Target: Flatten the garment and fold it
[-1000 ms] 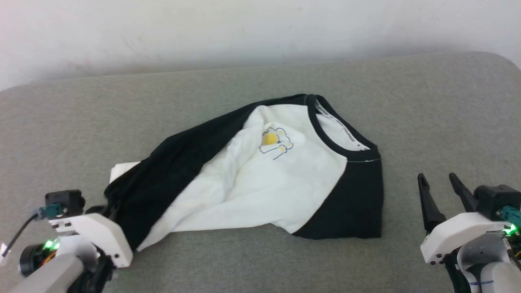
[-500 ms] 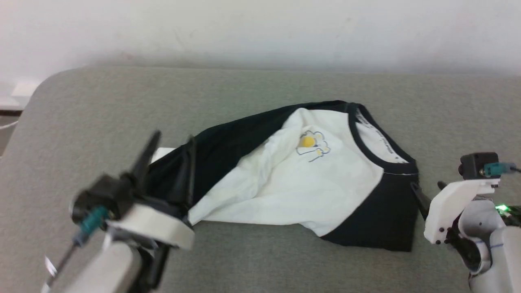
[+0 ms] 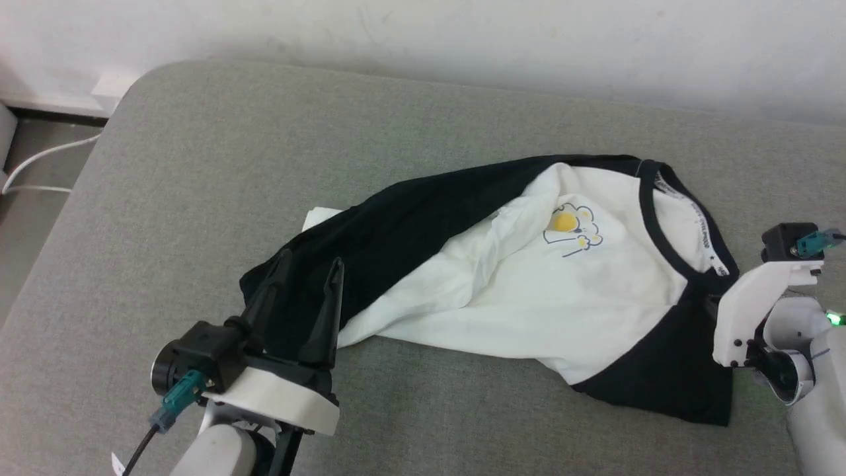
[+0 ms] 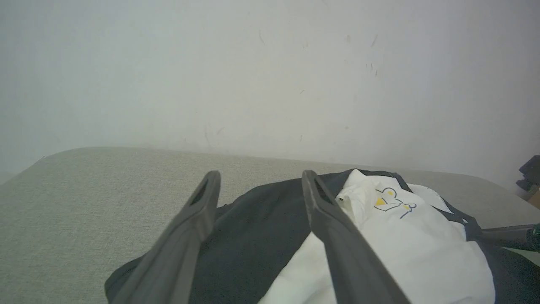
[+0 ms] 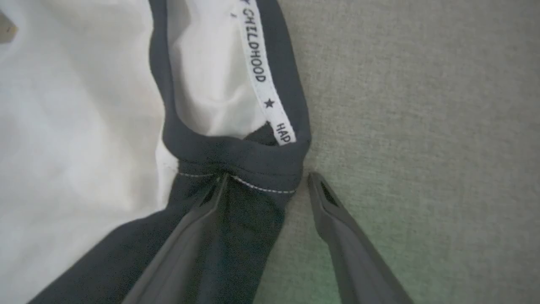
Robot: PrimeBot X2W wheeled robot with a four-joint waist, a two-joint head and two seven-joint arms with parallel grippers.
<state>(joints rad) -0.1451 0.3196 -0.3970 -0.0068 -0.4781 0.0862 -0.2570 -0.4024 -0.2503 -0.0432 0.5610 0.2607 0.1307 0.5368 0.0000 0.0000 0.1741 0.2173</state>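
Note:
The garment (image 3: pixel 529 291) lies rumpled on the grey padded surface (image 3: pixel 198 165), white body in the middle, black sleeves at both ends, a small yellow print on the chest. My left gripper (image 3: pixel 309 266) is open, its fingers held level high above the left black sleeve end with nothing between them; the left wrist view shows the same gap (image 4: pixel 260 175) above the garment (image 4: pixel 400 249). My right gripper (image 5: pixel 266 177) is open at the collar's near end, one finger on the black shoulder cloth (image 5: pixel 236 219), the other on bare surface. Its white wrist housing (image 3: pixel 760 301) hides its fingers in the head view.
A pale wall (image 3: pixel 462 33) runs behind the surface. The surface's rounded left corner (image 3: pixel 125 79) drops to a floor with a white cable (image 3: pixel 39 158). A white flap (image 3: pixel 320 218) pokes out from under the left sleeve. Bare grey surface surrounds the garment.
The left gripper opened, let go of the black sleeve end and lifted above it. The right gripper moved in to the garment's collar shoulder. The head camera has shifted leftward.

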